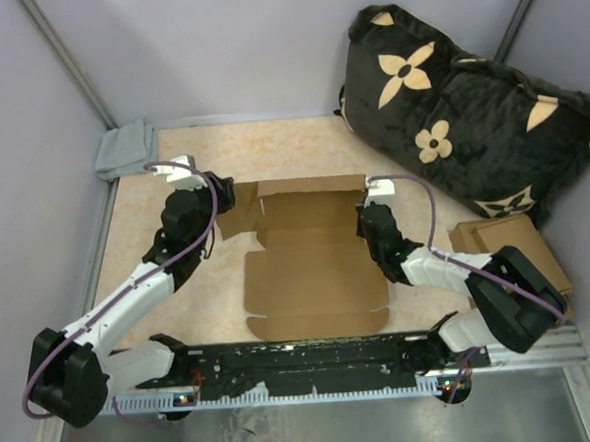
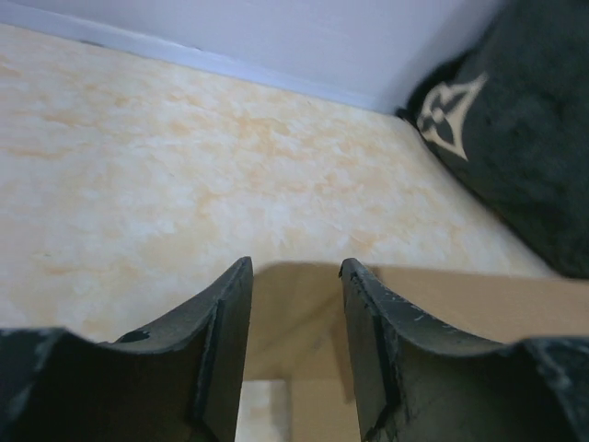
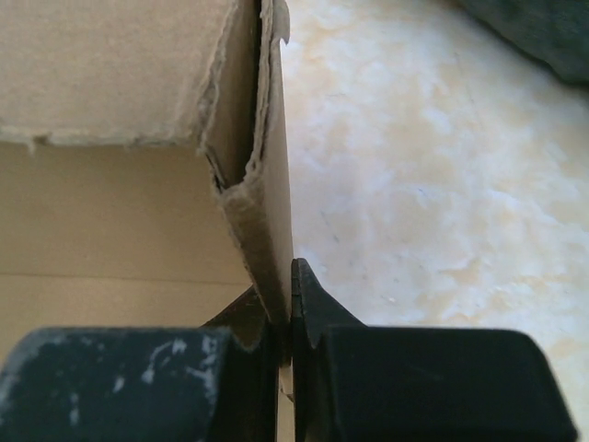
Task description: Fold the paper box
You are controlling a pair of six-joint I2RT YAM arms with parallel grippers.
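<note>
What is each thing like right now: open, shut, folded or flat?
paper box: partly folded, right wall upright
left hand: open over the left flap
right hand: shut on that right wall
grey cloth: folded
cardboard stack: lying flat
pillow: slumped against the wall

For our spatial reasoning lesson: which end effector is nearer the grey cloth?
Left. The left end effector is at the far-left flap of the paper box, toward the grey cloth; the right end effector grips the box's right wall, farther away.
</note>
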